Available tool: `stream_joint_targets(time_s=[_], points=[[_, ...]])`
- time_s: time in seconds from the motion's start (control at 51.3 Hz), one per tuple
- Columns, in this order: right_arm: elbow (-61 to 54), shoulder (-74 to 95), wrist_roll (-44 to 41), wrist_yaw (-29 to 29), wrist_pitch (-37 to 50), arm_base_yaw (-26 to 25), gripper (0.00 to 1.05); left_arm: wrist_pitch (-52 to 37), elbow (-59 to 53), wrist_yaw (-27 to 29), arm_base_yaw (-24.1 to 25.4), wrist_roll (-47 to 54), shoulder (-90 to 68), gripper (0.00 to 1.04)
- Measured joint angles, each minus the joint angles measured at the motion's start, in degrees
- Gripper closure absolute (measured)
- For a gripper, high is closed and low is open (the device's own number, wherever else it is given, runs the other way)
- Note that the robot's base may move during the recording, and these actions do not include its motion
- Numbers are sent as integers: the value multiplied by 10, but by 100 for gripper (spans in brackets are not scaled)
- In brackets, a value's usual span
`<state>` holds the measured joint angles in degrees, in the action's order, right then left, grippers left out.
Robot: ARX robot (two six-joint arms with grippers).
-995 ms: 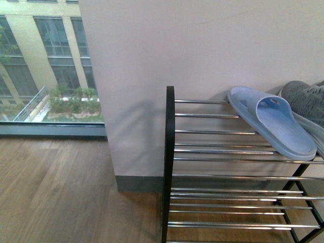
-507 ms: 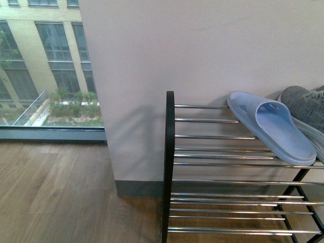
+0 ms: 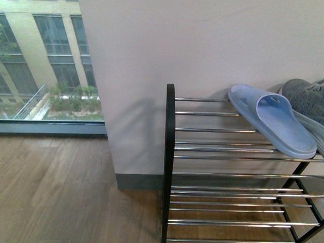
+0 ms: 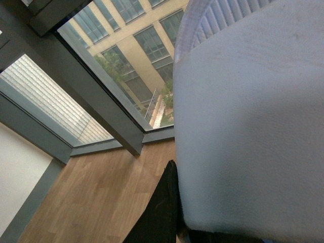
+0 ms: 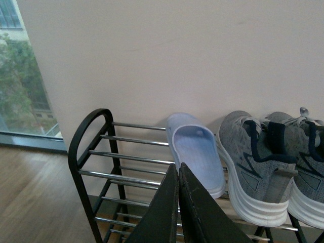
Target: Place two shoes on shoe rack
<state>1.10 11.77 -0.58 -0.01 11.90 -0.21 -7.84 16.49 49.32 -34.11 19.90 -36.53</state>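
We can read no brand or writing anywhere; the shoe rack (image 5: pixel 96 152), a black frame with a rounded arched end and tiers of shiny chrome bars, stands against the pale wall (image 3: pixel 202 45) on the wood floor (image 3: pixel 55 192). On its top tier sit the two shoes (image 5: pixel 273 162), grey knit sneakers with thick white soles, navy collars and dark side stripes, side by side just beside a light blue slide sandal (image 5: pixel 195 152). Our right claw (image 5: pixel 178 207) has its dark fingers pressed together with nothing between them, while the left claw is closed on another light blue slide sandal, its view largely filled by a pale blurred surface.
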Motion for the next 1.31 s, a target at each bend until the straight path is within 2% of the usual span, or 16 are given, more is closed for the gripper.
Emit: stream_joint_targets(time_s=[0.117, 0.234, 0.624, 0.683, 0.917, 1.073, 1.151, 1.307], points=[[0, -17, 0, 0, -17, 0, 103, 0, 0, 0, 0, 0, 0, 103], [0, -98, 0, 0, -112, 0, 103, 0, 0, 0, 0, 0, 0, 103], [0, -114, 0, 0, -117, 1, 103, 0, 0, 0, 0, 0, 0, 103], [0, -114, 0, 0, -117, 1, 94, 0, 0, 0, 0, 0, 0, 103], [0, -114, 0, -1, -117, 1, 45, 0, 0, 0, 0, 0, 0, 103], [0, -115, 0, -2, -117, 1, 24, 0, 0, 2, 0, 0, 1, 103], [0, -115, 0, -2, -117, 1, 9, 0, 0, 2, 0, 0, 0, 103], [0, -115, 0, -2, -117, 1, 9, 0, 0, 2, 0, 0, 1, 103]])
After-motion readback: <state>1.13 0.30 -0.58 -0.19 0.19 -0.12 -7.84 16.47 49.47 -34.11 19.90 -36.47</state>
